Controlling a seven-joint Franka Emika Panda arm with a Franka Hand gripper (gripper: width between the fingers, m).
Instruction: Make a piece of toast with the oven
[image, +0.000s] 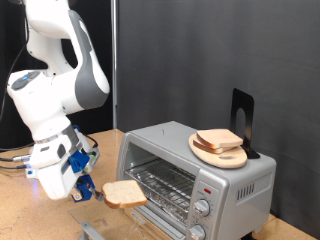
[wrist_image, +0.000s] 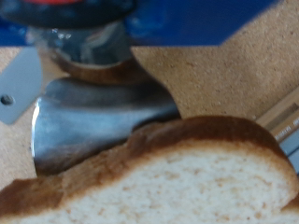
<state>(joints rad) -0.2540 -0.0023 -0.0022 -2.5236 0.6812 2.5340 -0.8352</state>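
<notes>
The piece of toast (image: 125, 194) is a pale slice with a tan crust, held flat just in front of the oven's open mouth. My gripper (image: 90, 189) is half open at the edge of the slice that faces the exterior view's left. The silver oven (image: 235, 170) stands at the exterior view's right, with its wire rack (image: 165, 184) showing and its door down. In the wrist view the slice (wrist_image: 177, 177) fills the lower part, and a broad metal piece (wrist_image: 93, 112) lies against it.
A round wooden board (image: 232, 159) with other bread slices (image: 218, 139) lies on top of the oven, and a black stand (image: 242, 112) rises behind it. Two knobs (image: 203, 209) and a red light (image: 207, 188) sit on the oven's front panel. The table is brown particle board (image: 30, 215).
</notes>
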